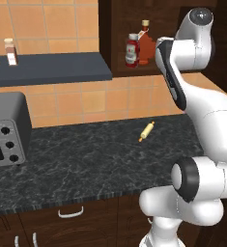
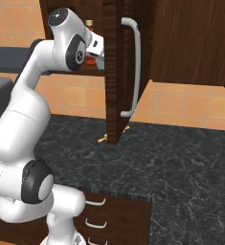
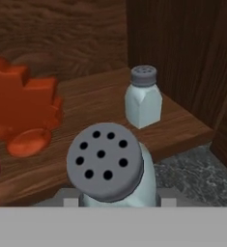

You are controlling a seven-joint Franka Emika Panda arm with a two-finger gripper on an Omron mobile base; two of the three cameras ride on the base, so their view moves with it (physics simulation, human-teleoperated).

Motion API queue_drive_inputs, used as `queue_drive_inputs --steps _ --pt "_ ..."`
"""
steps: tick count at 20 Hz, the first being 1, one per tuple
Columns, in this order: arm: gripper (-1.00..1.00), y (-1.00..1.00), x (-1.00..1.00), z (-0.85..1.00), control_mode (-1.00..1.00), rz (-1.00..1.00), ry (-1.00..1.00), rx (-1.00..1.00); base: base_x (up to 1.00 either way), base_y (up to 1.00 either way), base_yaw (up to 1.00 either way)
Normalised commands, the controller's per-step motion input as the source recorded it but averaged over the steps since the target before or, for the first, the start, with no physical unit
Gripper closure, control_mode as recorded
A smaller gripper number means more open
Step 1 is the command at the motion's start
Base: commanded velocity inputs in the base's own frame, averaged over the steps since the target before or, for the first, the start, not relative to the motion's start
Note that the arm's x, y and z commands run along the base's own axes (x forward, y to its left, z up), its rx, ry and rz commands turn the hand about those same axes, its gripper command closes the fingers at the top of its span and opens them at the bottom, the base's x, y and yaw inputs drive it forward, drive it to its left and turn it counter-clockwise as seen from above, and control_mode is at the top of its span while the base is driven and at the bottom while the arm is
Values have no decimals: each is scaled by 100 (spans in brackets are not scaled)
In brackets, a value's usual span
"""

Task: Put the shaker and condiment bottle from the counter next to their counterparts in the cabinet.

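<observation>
The shaker [image 3: 110,169] is pinched in the claw [image 3: 116,202], low on its body, with the perforated grey cap directed toward the hand camera. Its long axis therefore runs along the claw's line of sight, and the shaker is judged to be roughly on its side. It is carried just short of the front edge of the shelf inside the cabinet [image 3: 182,53].

Ahead of the claw and slightly to its right, the matching shaker [image 3: 143,99] stands upright on the shelf, cap up. To the claw's left, the maple-leaf bottle [image 3: 23,111] rests on the same shelf; in the left base view the condiment bottle [image 1: 132,50] is seen already beside it.

Handling (a judgement only): the shaker is expected to be light, rigid and smooth-walled, hence somewhat slippery. A grip across the mid-body is advised, since the cap is narrower and may detach. The base is small, so tipping on release is possible.

A rolling pin [image 1: 146,131] lies on the worktop [image 1: 95,159], below the claw.
</observation>
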Motion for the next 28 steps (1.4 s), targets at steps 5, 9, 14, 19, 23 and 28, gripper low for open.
queue_drive_inputs --steps 5,9,14,19,23,28 --pt "100 0 21 0 -100 0 0 0 0 0 0" --pt "100 0 17 0 -100 0 0 0 0 0 0" --pt "100 0 10 0 -100 1 0 0 0 0 0" --pt "100 0 16 -2 -100 1 0 0 0 0 0" --pt "100 0 25 -10 -100 2 0 0 0 0 0" --pt "100 -3 27 -6 -100 1 0 0 0 0 0"
